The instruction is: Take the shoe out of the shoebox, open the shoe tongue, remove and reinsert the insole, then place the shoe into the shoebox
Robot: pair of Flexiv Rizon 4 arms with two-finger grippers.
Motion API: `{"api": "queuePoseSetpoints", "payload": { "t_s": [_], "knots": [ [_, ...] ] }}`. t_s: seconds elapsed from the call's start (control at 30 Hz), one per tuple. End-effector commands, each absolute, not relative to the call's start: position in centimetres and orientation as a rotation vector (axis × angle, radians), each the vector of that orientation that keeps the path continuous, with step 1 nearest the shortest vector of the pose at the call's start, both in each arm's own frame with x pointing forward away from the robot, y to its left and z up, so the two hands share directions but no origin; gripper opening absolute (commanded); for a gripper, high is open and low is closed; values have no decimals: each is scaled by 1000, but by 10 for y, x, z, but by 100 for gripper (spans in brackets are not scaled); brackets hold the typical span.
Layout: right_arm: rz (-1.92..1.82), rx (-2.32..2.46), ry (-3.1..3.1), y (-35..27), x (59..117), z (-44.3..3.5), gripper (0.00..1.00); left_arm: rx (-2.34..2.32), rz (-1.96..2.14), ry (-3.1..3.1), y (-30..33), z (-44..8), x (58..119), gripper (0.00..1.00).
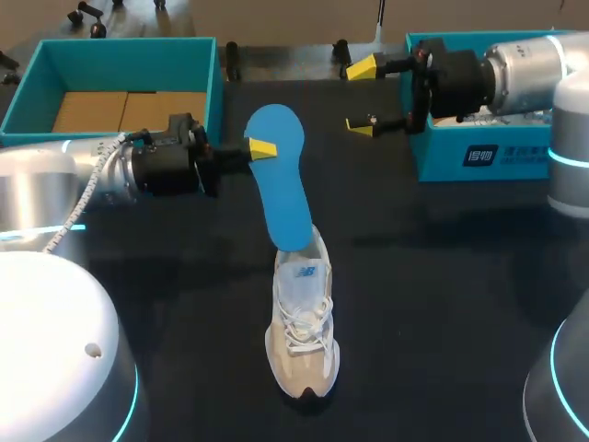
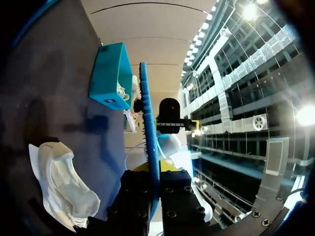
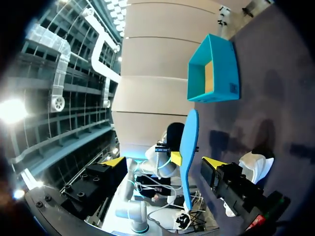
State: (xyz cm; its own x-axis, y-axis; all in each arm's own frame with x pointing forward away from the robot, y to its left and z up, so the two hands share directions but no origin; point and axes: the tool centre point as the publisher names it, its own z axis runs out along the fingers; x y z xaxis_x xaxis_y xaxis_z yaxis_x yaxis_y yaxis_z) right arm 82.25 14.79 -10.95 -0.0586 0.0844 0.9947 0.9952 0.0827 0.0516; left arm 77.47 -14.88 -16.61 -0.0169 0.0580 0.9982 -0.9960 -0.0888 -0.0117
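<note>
While the shoe [image 1: 302, 343] sits nearest to me on the dark worktop [image 1: 442, 276], toe towards me and laces up, the first step is plainly done: it is out of the shoebox. Its tongue looks lifted at the opening, so I judge that step done too. Just beyond the heel collar the blue insole [image 1: 276, 180] rises at a slant, its lower end at the shoe's mouth and its broad end away from me. I cannot tell whether that lower end is tucked inside or only meets the collar, nor whether the insole is on its way out or back in. As I judge it, what is left is to seat the insole flat inside and carry the shoe into the box.

My left jaws, on the left arm [image 1: 55, 175], are closed on the insole near its upper end, pinching both faces. In the left wrist view it runs edge-on between the two black fingers [image 2: 138, 196], and from above one yellow tip [image 1: 264, 147] lies against its blue face. Farther off, my right jaws, on the right arm [image 1: 525, 69], hang wide apart and hold nothing. Their yellow tips [image 1: 363, 67] are apart from the insole, which stands ahead of them in the right wrist view. Farthest back are the open shoebox [image 1: 129, 52] at the left, showing its cardboard floor, and another teal box part [image 1: 442, 158] under the right arm.
</note>
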Motion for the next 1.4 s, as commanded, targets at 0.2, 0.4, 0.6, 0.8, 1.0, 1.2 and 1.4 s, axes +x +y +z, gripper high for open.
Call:
{"api": "queuePoseSetpoints", "payload": {
  "t_s": [0.2, 0.4, 0.6, 0.8, 1.0, 1.2, 1.4],
  "knots": [
    [-865, -1462, -1561, 135, 813, -80, 100, 1277, 1303, -1097, -155, -173, 791, 0],
    [-717, -1589, -1669, 143, 806, -59, 100, 1277, 1303, -1097, -155, -173, 791, 0],
    [-546, -1705, -1768, 152, 799, -40, 100, 1277, 1303, -1097, -155, -173, 791, 0],
    [-452, -1770, -1878, 168, 786, -24, 100, 1277, 1303, -1097, -155, -173, 791, 0],
    [-331, -1868, -1977, 187, 780, -5, 100, 1277, 1303, -1097, -155, -173, 791, 0],
    [-243, -1904, -2058, 201, 779, -3, 100, 1277, 1303, -1097, -155, -173, 791, 0],
    [-138, -1920, -2132, 218, 784, -7, 100, 1277, 1303, -1097, -155, -173, 791, 0]
  ]
}}
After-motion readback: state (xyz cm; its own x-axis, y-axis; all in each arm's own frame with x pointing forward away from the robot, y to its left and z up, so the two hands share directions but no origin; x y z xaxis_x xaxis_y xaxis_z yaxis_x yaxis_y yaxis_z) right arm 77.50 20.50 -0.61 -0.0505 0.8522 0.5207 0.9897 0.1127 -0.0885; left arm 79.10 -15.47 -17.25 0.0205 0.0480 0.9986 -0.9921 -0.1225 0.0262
